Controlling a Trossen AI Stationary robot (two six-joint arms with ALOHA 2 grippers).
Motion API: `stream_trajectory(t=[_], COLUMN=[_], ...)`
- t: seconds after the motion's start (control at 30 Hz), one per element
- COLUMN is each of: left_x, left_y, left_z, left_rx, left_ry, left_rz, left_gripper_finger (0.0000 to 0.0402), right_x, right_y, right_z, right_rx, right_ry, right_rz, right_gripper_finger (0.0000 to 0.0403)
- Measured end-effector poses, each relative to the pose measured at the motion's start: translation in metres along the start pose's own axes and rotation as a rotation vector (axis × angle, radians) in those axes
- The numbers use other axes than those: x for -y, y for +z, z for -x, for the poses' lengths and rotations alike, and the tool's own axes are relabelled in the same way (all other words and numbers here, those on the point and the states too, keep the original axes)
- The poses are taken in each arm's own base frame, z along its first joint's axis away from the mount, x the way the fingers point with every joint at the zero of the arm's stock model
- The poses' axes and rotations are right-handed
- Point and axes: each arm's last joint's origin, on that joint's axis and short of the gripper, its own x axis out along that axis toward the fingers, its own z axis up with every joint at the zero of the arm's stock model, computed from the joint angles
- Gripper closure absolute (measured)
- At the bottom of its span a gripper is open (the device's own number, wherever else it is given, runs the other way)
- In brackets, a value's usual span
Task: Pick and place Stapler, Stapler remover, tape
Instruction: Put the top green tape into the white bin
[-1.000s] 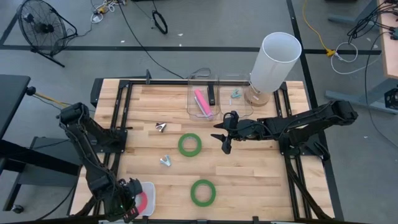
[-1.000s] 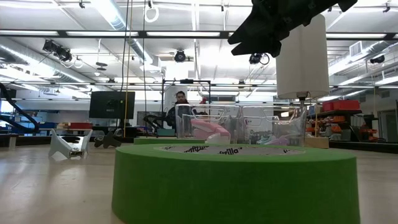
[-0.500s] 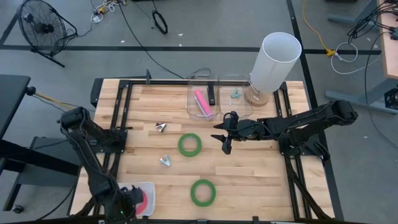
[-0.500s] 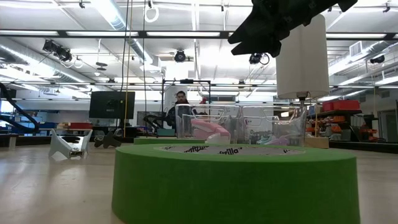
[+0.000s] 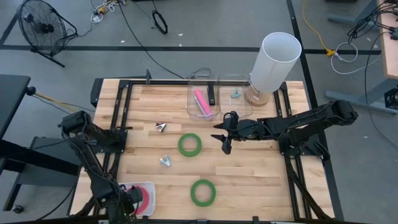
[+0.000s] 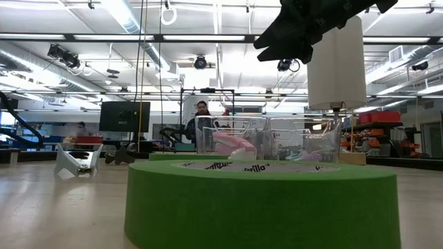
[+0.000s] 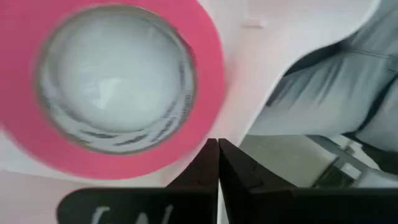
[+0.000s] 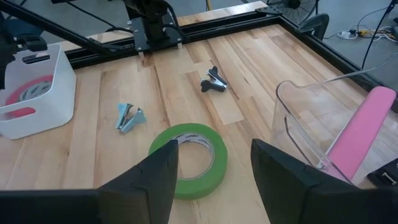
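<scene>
The pink-red tape roll (image 7: 118, 87) lies flat in a white bin (image 5: 150, 186) at the table's near left corner. My left gripper (image 7: 217, 149) is shut, its tips right at the roll's outer rim, and it also shows in the high view (image 5: 130, 201). Two green tape rolls lie flat on the table, one mid-table (image 5: 189, 144) and one nearer (image 5: 203, 192). My right gripper (image 5: 225, 135) is open and empty above the table, right of the mid-table roll (image 8: 189, 158). Two staple removers (image 5: 161, 127) (image 5: 165, 161) lie left of centre. A pink stapler (image 5: 201, 101) lies in a clear container. My left gripper is shut beside the pink-red roll's outer rim (image 7: 202, 127), pointing down into the bin. I cannot tell whether the tips touch the roll.
Two clear containers (image 5: 211, 84) stand at the far middle, the right one holding a small blue thing (image 5: 236, 94). A tall white cylinder (image 5: 273, 62) stands beside them. Black rails (image 5: 118, 124) frame the table's sides. A person shows far off in the low view (image 6: 201, 111).
My left arm's upper joints have shifted a little toward the table's near edge while its gripper stays at the white bin. My right arm has kept still.
</scene>
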Motion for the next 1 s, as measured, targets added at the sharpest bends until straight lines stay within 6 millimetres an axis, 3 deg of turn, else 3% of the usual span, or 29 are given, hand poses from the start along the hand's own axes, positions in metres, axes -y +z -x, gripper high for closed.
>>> stream_trajectory(t=[0.27, 0.5, 0.7, 0.87, 1.0], left_x=[0.006, 0.016, -0.001, -0.024, -0.031], left_y=[0.0, 0.021, 0.063, 0.11, 0.148], left_z=[0.01, 0.057, 0.089, 0.102, 0.107], left_rx=[-0.028, 0.072, 0.29, 0.324, 0.317], left_ry=[-0.059, -0.122, 0.036, 0.204, 0.194], left_rz=[-0.077, -0.086, -0.125, -0.107, -0.229], left_gripper_finger=[0.0396, 0.0395, 0.0395, 0.0395, 0.0393], right_x=[0.0, 0.0, 0.0, 0.0, 0.0], right_y=[0.0, 0.001, 0.001, 0.001, 0.001], right_z=[0.0, 0.0, 0.0, 0.0, 0.0], right_rx=[0.0, 0.006, 0.007, 0.008, 0.008], right_ry=[-0.001, 0.0, 0.0, 0.0, 0.0], right_rz=[0.0, -0.002, -0.002, -0.001, 0.0], right_gripper_finger=[0.0202, 0.0202, 0.0202, 0.0202, 0.0202])
